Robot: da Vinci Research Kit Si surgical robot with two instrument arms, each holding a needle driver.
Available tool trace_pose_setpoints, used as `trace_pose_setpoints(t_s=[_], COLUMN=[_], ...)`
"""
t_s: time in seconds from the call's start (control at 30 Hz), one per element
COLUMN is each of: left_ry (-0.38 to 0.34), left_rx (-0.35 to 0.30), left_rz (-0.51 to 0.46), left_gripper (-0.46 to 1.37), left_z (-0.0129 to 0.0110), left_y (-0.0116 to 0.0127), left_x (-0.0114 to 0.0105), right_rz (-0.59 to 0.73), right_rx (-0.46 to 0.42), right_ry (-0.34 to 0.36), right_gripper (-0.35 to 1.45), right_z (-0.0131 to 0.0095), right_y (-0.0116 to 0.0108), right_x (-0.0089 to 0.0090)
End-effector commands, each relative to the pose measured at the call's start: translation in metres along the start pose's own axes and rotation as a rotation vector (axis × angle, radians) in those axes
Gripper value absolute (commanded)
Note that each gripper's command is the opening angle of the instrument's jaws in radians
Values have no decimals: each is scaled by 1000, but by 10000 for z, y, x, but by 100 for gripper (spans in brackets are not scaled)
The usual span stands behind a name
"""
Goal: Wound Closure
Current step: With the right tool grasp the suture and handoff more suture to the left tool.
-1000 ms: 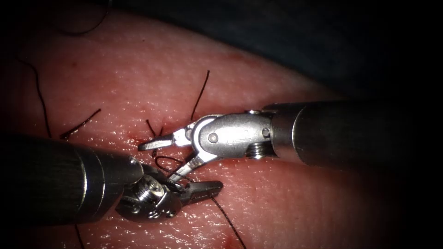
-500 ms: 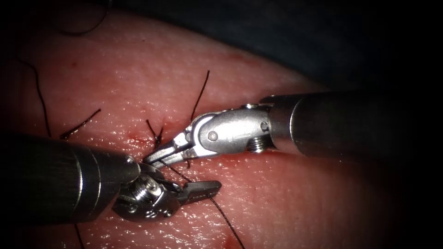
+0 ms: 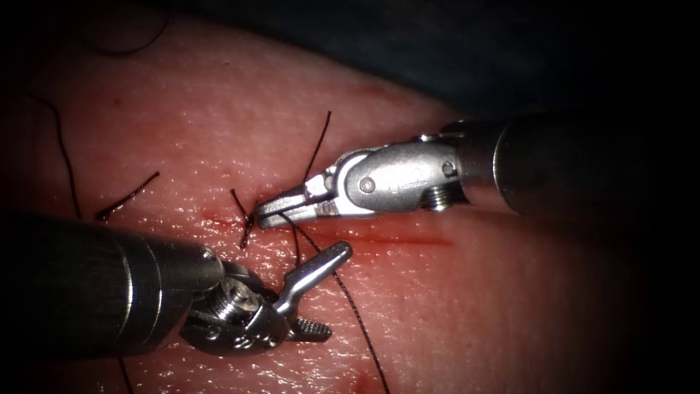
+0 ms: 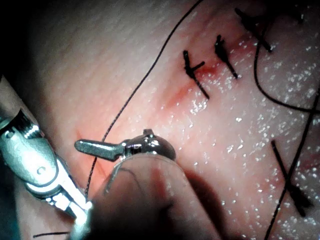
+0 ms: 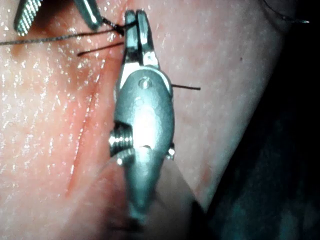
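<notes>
1. Black thread [image 3: 343, 288] is running from the stitch site at the cut [image 3: 394, 239] down toward the near edge, its long axis lying diagonal, far-left to near-right, and passing just beside the upper jaw of the left pincer [image 3: 321, 292].
2. Right pincer [image 3: 281, 211] is reaching in from the right, shaft nearly level, wrist dipping slightly toward the left. Its jaws are pressed together on the thread right at the knot, at the left end of the cut. The right wrist view [image 5: 134, 22] is confirming this: thread is entering between the closed tips.
3. Left pincer is lying near and left of the cut, shaft coming in from the left. Jaws are spread wide, one pointing up-right toward the cut, the other pointing right. It is holding nothing; the thread is crossing next to the upper jaw, and whether it is touching cannot be told. In the left wrist view [image 4: 100, 147] one jaw is showing beside the strand.
4. Versus a second ago: the left pincer was closed on the thread and is now releasing; the right was spread and is now clamping.
5. Needle: not identified by me.
6. Tissue [image 3: 219, 124] is carrying cut ends of thread [image 3: 127, 195] on the left, and a small spot of red fluid [image 3: 211, 217] is sitting left of the knot.
7. Judgement: right pincer is the nearer to the strand's anchor.
</notes>
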Motion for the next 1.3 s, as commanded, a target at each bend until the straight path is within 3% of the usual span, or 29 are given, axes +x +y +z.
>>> trace_pose_setpoints(t_s=[0.03,0.23,0.5,0.67,0.87,1.07,1.3], left_ry=[-1,14,45,72,140,193,229], left_rx=[7,32,32,22,-45,-54,-64], left_rz=[1,25,68,82,126,162,173], left_gripper=[86,55,25,23,22,25,27], left_z=[1,7,15,17,21,36,47], left_y=[2,10,23,34,65,89,96], left_x=[0,4,7,7,13,42,76], right_rz=[34,154,216,222,220,220,219], right_rx=[-22,-88,-85,-75,-69,-68,-66], right_ry=[-17,-59,-61,-56,-54,-54,-50], right_gripper=[-35,-35,-35,-35,-35,-35,-35], right_z=[-2,-10,-6,0,5,4,5], right_y=[0,16,37,44,45,45,44], right_x=[-2,-18,-34,-38,-39,-39,-39])
